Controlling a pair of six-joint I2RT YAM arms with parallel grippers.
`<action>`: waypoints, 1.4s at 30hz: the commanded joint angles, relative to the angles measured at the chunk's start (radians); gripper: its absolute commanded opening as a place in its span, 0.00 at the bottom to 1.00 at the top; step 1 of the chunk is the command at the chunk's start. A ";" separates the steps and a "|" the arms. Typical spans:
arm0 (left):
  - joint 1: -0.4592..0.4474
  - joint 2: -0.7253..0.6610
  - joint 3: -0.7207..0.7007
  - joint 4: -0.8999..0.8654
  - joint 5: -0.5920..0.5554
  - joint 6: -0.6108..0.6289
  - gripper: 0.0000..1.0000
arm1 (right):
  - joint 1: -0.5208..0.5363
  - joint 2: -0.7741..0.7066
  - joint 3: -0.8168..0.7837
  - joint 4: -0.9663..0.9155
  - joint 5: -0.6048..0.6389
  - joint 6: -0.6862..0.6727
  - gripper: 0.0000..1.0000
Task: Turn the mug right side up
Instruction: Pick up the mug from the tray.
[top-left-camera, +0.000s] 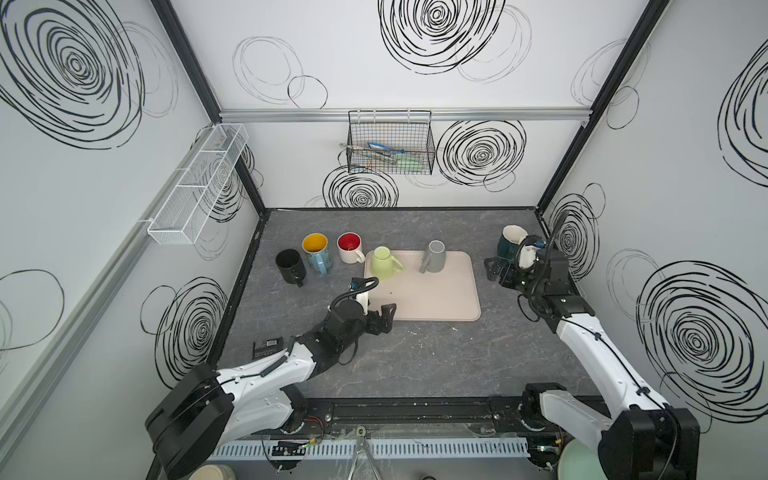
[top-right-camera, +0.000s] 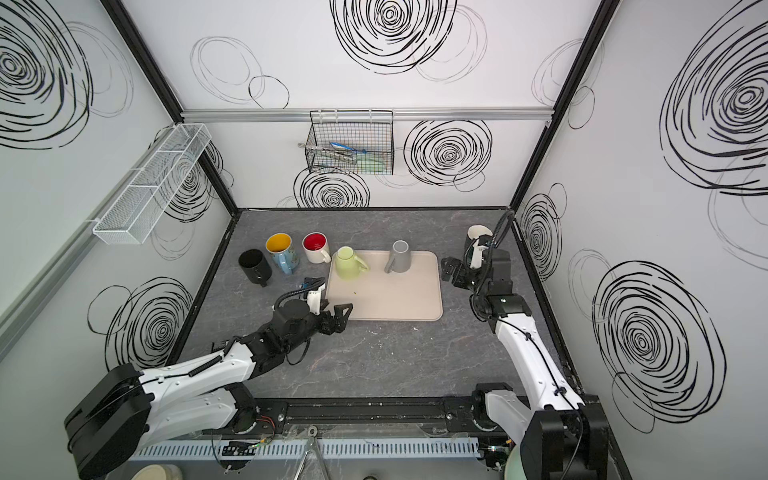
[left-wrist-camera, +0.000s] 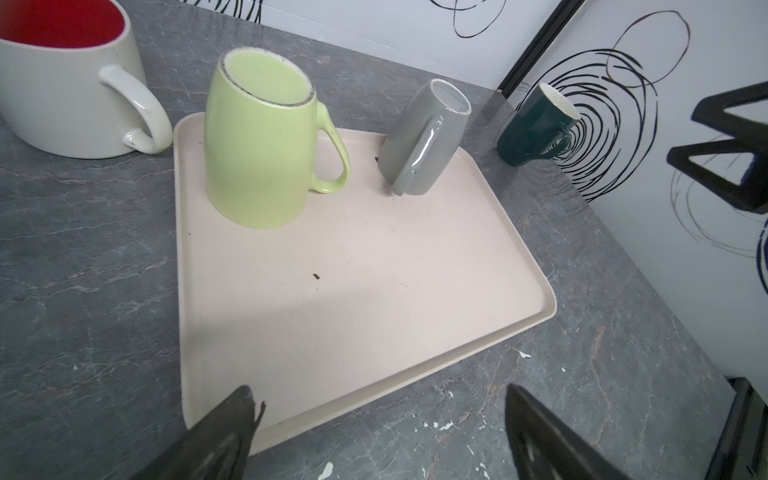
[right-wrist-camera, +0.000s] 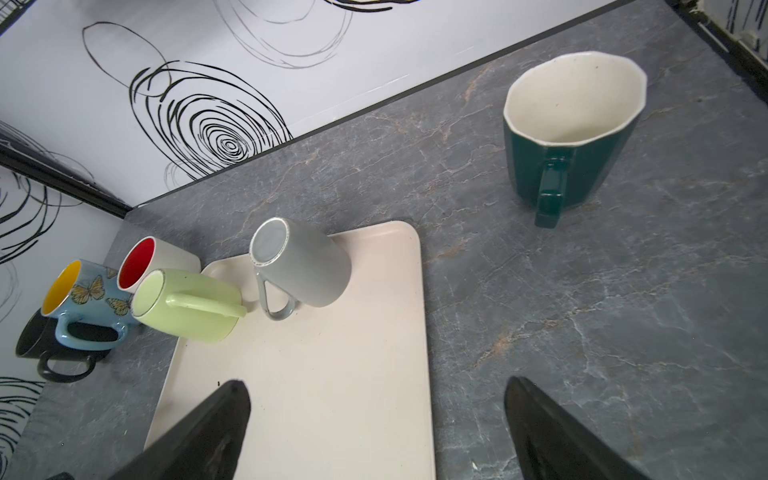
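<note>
Dark green mug (right-wrist-camera: 573, 166) is seen upright on the tabletop (top-left-camera: 415, 353), rim up, off the tray (top-left-camera: 436, 299), near the right wall. Right hand (right-wrist-camera: 376, 383) is spread wide, nothing gripped, near that mug, not touching. Left hand (left-wrist-camera: 379, 387) is likewise spread and empty, over the tray's near corner. Light green mug (top-left-camera: 383, 262) and grey mug (top-left-camera: 434, 257) are seen upside down on the tray.

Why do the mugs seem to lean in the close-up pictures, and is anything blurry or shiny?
Left wrist view: the wide lens splays the green mug and gray mug apart; glare streaks the gray handle; fingers are blurred. Right wrist view: same lean, fingers dark and soft. Both top views: even light, faint shadows.
</note>
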 joint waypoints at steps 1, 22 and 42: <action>-0.016 -0.001 -0.015 0.048 -0.029 -0.010 0.96 | 0.004 -0.028 -0.064 0.102 -0.049 0.015 1.00; -0.065 0.562 0.631 -0.331 -0.029 0.100 0.96 | -0.010 -0.052 -0.316 0.233 -0.128 0.164 1.00; -0.018 0.929 1.098 -0.558 -0.019 0.170 0.96 | 0.022 -0.155 -0.375 0.138 -0.108 0.105 1.00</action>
